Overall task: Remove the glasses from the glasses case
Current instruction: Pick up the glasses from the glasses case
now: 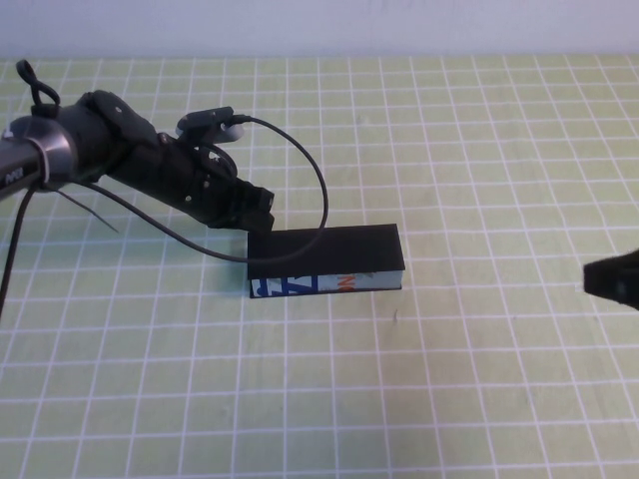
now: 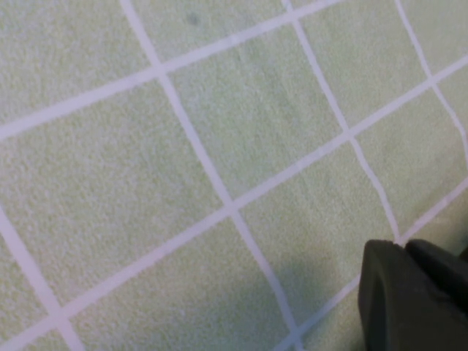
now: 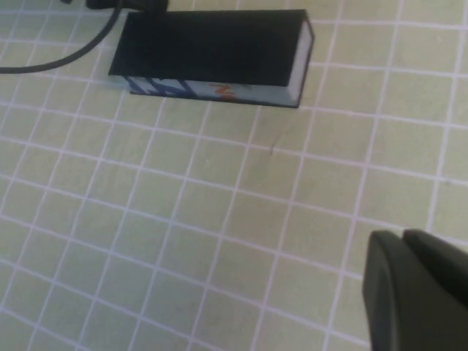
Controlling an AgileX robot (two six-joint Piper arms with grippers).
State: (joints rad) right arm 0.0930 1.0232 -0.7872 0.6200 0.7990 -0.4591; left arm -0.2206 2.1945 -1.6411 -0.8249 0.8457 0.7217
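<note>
The glasses case (image 1: 324,259) lies closed in the middle of the green checked mat, black lid on top, blue, white and orange print on its near side. It also shows in the right wrist view (image 3: 212,57). The glasses are hidden. My left gripper (image 1: 262,207) is low at the case's far left corner, fingers together; the left wrist view shows its fingertips (image 2: 401,252) shut over bare mat. My right gripper (image 1: 591,277) is at the right edge, well apart from the case, fingers (image 3: 398,245) shut and empty.
A black cable (image 1: 310,170) loops from the left wrist back to the arm. The green checked mat (image 1: 399,379) covers the whole table. A pale wall runs along the far edge.
</note>
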